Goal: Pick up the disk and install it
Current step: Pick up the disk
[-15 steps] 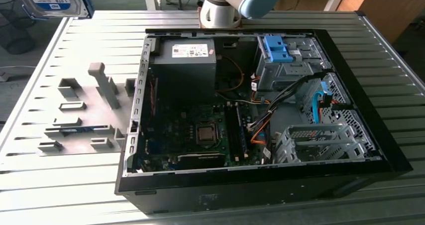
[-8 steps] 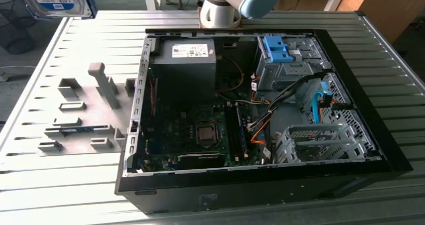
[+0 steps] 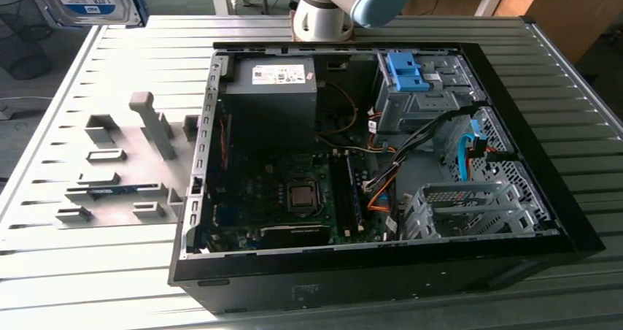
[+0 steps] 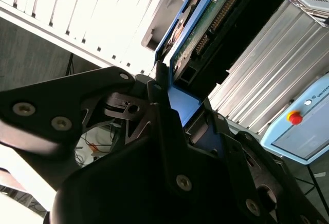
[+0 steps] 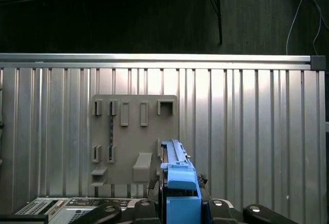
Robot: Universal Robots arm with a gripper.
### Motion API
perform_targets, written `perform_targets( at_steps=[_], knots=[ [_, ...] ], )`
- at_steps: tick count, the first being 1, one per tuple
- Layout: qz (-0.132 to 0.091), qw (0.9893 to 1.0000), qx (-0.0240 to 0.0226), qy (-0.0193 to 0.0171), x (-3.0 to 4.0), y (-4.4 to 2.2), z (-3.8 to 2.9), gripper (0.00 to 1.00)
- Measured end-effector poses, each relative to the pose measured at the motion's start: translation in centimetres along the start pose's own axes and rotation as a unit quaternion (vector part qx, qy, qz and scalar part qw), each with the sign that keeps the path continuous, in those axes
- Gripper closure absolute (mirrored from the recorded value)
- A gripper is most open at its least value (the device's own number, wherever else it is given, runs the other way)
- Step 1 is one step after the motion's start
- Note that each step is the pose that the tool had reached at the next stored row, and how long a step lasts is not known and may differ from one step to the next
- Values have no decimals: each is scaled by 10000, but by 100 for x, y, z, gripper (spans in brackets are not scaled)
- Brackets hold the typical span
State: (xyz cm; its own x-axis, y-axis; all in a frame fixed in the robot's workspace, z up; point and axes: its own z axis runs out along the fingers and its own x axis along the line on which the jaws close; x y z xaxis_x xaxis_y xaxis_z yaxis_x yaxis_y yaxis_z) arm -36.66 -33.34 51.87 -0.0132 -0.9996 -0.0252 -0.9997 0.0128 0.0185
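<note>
The disk [image 3: 86, 0] hangs high at the exterior view's upper left, above the slatted table, its white-and-blue label facing the camera and a blue bracket along its edge. In the second wrist view my gripper [image 4: 177, 103] is shut on the disk [image 4: 205, 23], black fingers [image 4: 77, 106] clamping the blue bracket, with the green circuit board and connector facing the lens. The first wrist view has the disk [image 5: 177, 175] edge-on between the jaws of the gripper [image 5: 180, 203], above the table.
An open computer case [image 3: 389, 261] lies on the table [image 3: 98, 271], with a grey power supply [image 3: 273, 89], a blue drive-bay latch [image 3: 404, 71] and metal drive cages [image 3: 467, 206] inside. A grey slotted fixture plate [image 3: 127, 169] sits beside it. The arm's base [image 3: 336, 9] stands behind the case.
</note>
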Motion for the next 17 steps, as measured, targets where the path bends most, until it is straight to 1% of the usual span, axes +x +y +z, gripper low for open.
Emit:
perform_targets(
  at_steps=[17],
  knots=[
    [0,10000,-1,0,-2,-161,-4,64]
  ],
)
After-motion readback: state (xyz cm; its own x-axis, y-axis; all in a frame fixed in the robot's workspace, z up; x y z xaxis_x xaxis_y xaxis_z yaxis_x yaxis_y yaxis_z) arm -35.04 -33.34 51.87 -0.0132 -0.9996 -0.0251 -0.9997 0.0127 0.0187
